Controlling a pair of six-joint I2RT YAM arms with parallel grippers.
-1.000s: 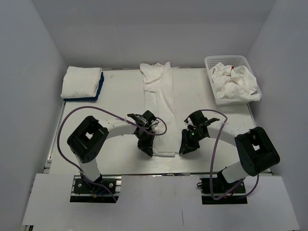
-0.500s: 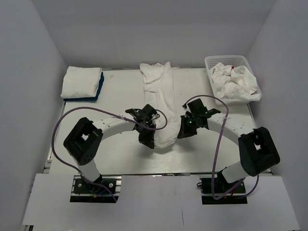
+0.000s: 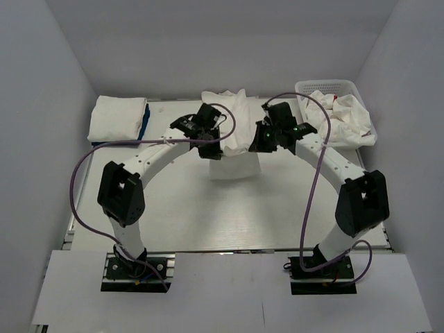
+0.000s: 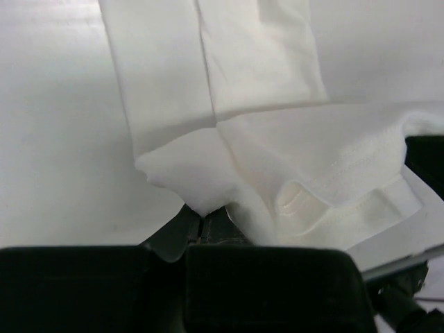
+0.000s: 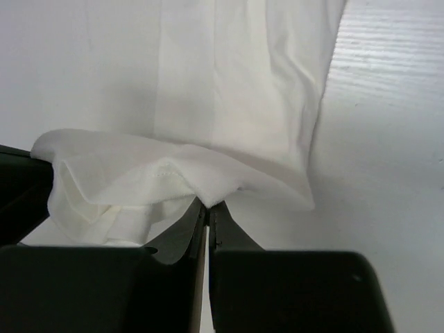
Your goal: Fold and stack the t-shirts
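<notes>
White t-shirt (image 3: 232, 165), already narrowed into a long strip, lies down the middle of the worktop (image 3: 173, 208), with its far end bunched at the far edge. The left gripper (image 4: 201, 216) is clenched on one corner of the shirt's near hem. Its wrist view shows cloth pinched between closed fingers, with the stitched hem crumpled just beside them. The right gripper (image 5: 207, 207) is clamped on the other hem corner, and a small pucker of fabric rises from its tips. From above, both arms reach side by side toward the far edge. They hold the hem raised over the strip, so the shirt doubles over itself and a fold line sits nearer the middle of the worktop.

The step in hand appears to be folding the strip in half, end over end. To do it well, both grippers should travel level and together. The hem edge should be laid square over the far end, and the cloth lowered until it rests before it is let go, so that no corner drags or twists. The crumpled hem by the left fingers may leave a wrinkle unless it is drawn taut.

At the far-left corner a folded white shirt (image 3: 116, 116) rests on a blue shirt (image 3: 144, 126), probably the finished stack. At the far-right corner a white mesh basket (image 3: 326, 84) holds crumpled shirts (image 3: 343, 121), one showing some red.
</notes>
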